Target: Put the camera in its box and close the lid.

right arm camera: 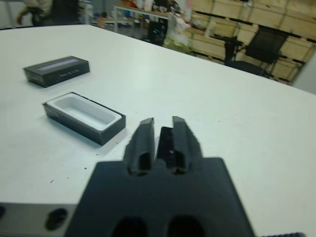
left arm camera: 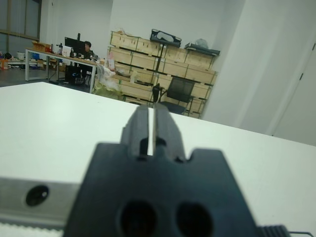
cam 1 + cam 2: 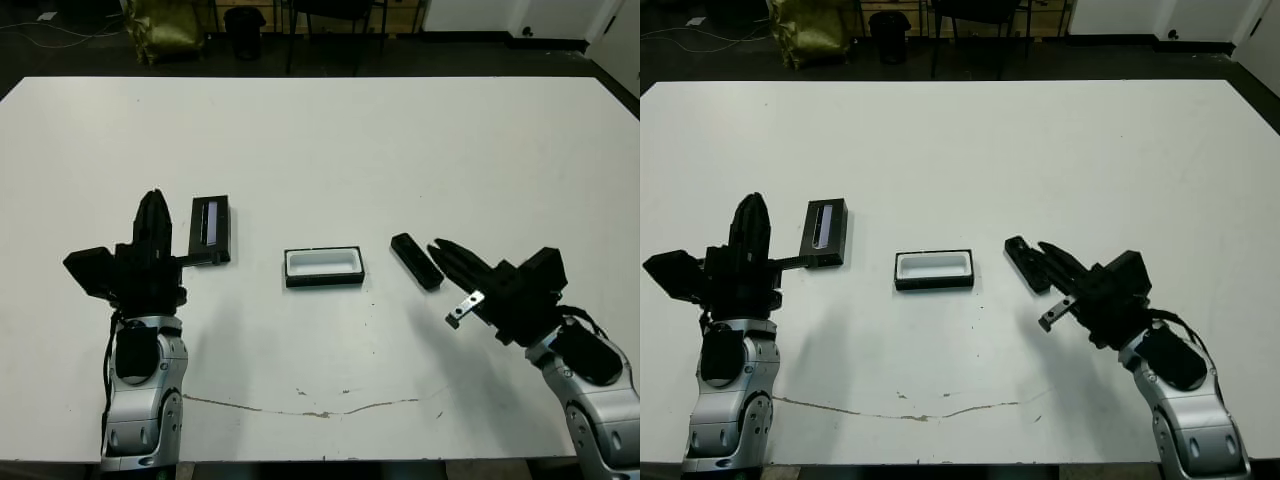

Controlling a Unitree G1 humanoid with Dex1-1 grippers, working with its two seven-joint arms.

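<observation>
The small slim black bar-shaped camera [image 3: 417, 261] lies flat on the white table [image 3: 400, 140], angled, its surface dark and plain from above. It sits just to the right of the shallow black rectangular box with white lining [image 3: 324, 267], which stands open and holds nothing. The right gripper [image 3: 441, 252] points its two black fingers at the camera's near end; in the right wrist view the fingers [image 1: 141, 143] stand a narrow gap apart with the camera's dark end showing between them, but whether they clamp it I cannot tell. The flat black rectangular lid with a pale silvery stripe [image 3: 211, 228] lies well to the left of the box, just beside the left gripper [image 3: 152, 205], whose fingers are pressed together on nothing, raised beside the lid. One camera, one box, one lid, two grippers
</observation>
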